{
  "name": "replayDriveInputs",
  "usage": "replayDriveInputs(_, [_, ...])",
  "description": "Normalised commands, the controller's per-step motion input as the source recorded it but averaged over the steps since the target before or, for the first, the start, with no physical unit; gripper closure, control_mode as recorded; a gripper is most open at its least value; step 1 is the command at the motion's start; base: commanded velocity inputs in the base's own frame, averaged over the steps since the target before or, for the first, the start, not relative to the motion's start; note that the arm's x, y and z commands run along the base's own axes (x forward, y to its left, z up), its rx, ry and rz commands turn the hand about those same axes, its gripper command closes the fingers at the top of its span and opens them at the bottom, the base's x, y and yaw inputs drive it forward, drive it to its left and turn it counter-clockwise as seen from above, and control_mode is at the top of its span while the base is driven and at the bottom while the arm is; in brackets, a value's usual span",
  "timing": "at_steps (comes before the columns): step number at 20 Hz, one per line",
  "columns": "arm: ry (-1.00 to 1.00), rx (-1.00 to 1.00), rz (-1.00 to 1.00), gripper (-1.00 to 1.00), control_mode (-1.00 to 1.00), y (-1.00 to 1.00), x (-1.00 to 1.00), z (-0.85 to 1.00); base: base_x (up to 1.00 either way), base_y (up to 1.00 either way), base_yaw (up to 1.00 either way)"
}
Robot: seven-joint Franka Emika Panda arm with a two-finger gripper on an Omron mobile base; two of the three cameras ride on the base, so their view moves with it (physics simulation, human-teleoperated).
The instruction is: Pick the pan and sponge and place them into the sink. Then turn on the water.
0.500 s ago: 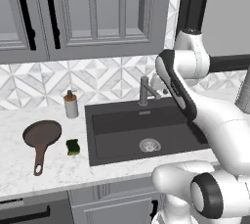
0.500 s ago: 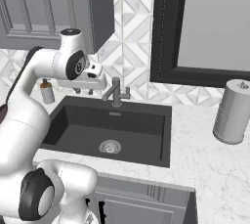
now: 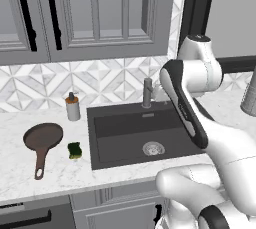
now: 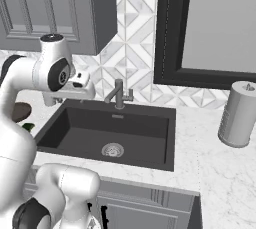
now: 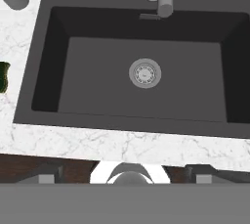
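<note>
The pan [image 3: 42, 137], round and dark brown, lies on the counter left of the sink [image 3: 125, 135], its long handle pointing toward the front edge. The sponge [image 3: 75, 149], yellow and green, rests between pan and basin and peeks in at the left edge of the hand view as the sponge [image 5: 4, 76]. My gripper [image 5: 126, 175] hangs open high above the sink [image 5: 97, 71], looking down on the steel drain [image 5: 145, 73], with nothing between its fingers. The faucet [image 3: 147, 92] stands behind the basin. No water shows at its spout.
A soap bottle [image 3: 73, 107] stands by the backsplash left of the sink. A grey paper towel roll [image 4: 239, 114] stands on the counter at the right. Upper cabinets hang over the left counter, and a dark-framed window sits to the right of the faucet.
My arm and hand have swung a little to the left over the sink. The pan, sponge and faucet have not moved.
</note>
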Motion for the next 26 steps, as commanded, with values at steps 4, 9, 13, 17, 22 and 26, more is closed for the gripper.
replayDriveInputs(4, [0.06, 0.00, 0.00, -1.00, -1.00, 0.70, -0.44, -0.11, 0.00, 0.00, 0.00])
replayDriveInputs(9, [0.06, 0.00, -0.02, -1.00, -1.00, 0.95, -0.22, -0.11, 0.00, 0.00, 0.00])
replayDriveInputs(13, [0.18, 0.00, -0.05, -1.00, -1.00, 1.00, -0.02, -0.18, 0.00, 0.00, 0.00])
replayDriveInputs(17, [0.18, 0.00, -0.02, -1.00, -1.00, 0.87, 0.00, -0.25, 0.00, 0.00, 0.00])
replayDriveInputs(22, [0.14, 0.00, 0.00, -1.00, -1.00, 0.84, 0.00, -0.42, 0.00, 0.00, 0.00])
replayDriveInputs(26, [0.03, 0.00, 0.00, -1.00, -1.00, 0.94, 0.00, -0.46, 0.00, 0.00, 0.00])
